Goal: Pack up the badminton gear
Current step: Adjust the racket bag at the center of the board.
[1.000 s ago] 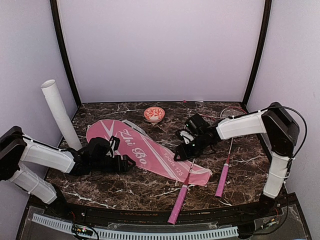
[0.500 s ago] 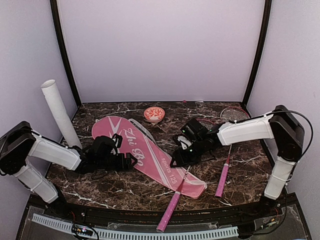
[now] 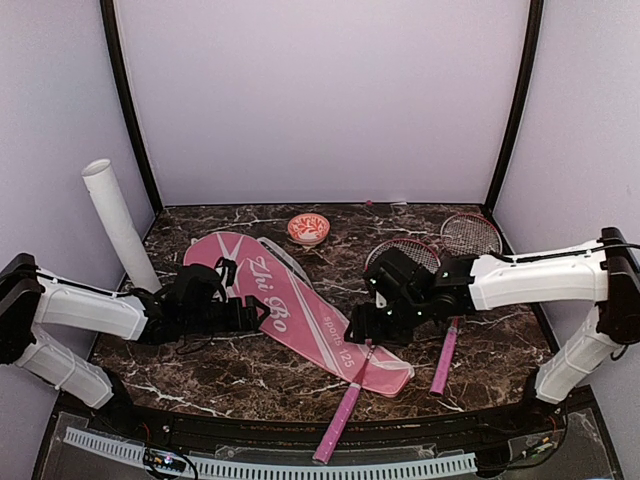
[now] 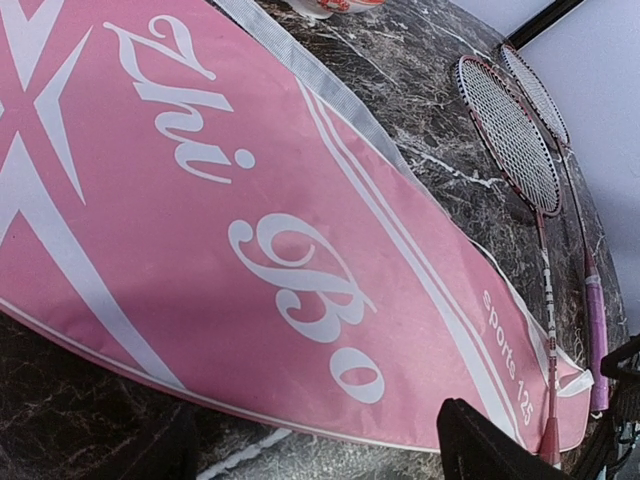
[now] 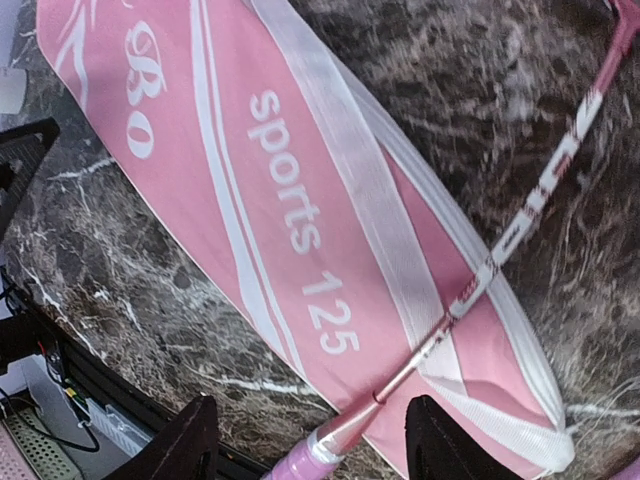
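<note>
The pink "Zhi Bo" racket cover (image 3: 290,305) lies flat and diagonal on the marble table. One red-framed racket (image 3: 402,250) has its shaft lying over the cover's narrow end, and its pink handle (image 3: 335,435) reaches the front edge. A second racket (image 3: 470,233) lies to its right. My left gripper (image 3: 255,315) stands open at the cover's near edge (image 4: 300,425), holding nothing. My right gripper (image 3: 365,325) is open over the first racket's shaft (image 5: 440,325), where shaft meets handle, with the jaws either side and not touching it. A long white tube (image 3: 120,225) leans at the far left.
A small red-and-white patterned bowl (image 3: 307,228) sits at the back centre. Pale lavender walls close in the back and both sides. A black rail (image 3: 300,425) runs along the table's front edge, and the first racket's handle crosses it.
The right gripper moved nearer along the racket shaft and opened wider. The cover turned a little and the first racket's handle swung toward the front left. The left gripper rose a little.
</note>
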Motion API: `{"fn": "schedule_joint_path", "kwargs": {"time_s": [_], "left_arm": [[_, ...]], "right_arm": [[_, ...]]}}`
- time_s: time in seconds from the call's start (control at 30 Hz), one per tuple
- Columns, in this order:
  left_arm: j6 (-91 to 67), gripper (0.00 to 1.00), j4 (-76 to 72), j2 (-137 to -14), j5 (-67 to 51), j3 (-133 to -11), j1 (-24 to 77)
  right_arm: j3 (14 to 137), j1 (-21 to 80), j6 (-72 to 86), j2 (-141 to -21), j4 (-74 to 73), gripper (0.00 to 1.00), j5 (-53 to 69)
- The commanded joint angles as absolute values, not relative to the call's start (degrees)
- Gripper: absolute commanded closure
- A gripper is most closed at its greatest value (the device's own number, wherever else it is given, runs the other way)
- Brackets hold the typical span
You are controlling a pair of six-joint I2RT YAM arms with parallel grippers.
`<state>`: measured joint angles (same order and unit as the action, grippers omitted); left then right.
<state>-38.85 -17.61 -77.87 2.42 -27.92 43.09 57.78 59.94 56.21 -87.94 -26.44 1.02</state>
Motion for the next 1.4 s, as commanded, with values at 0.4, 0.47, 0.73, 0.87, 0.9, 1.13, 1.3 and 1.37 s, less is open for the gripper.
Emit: {"fn": "schedule_joint_path", "kwargs": {"time_s": [0.4, 0.47, 0.73, 0.87, 0.9, 1.13, 1.3, 1.37], "left_arm": [[-42.00, 0.16, -14.94, -74.91, 2.49, -25.53, 43.33], [-42.14, 0.16, -15.14, -75.17, 2.46, -25.52, 43.33], [-42.28, 0.17, -16.40, -76.99, 1.77, -26.00, 43.33], [-42.29, 0.17, -16.92, -77.55, 1.28, -26.00, 43.34], [-42.35, 0.17, -16.97, -77.60, 1.21, -26.01, 43.35], [-42.71, 0.17, -17.30, -77.69, 1.40, -26.08, 43.33], [-42.71, 0.17, -17.23, -77.91, 1.62, -26.58, 43.33], [-42.80, 0.17, -17.05, -78.04, 1.82, -26.71, 43.37]], "right_arm": [[58.46, 69.46, 79.70, -94.63, -29.62, 0.40, -5.03], [58.54, 70.25, 81.53, -95.42, -29.40, 0.40, -5.10], [60.29, 72.60, 85.70, -99.03, -29.19, 0.44, -4.97], [61.90, 73.42, 87.06, -101.52, -31.88, 0.49, -6.64], [62.10, 73.54, 87.46, -101.98, -32.52, 0.50, -6.94], [61.89, 73.61, 90.41, -102.30, -34.77, 0.60, -9.00], [60.34, 73.64, 92.60, -98.37, -36.62, 0.73, -11.97], [59.29, 73.63, 93.51, -96.70, -37.22, 0.76, -12.76]]}}
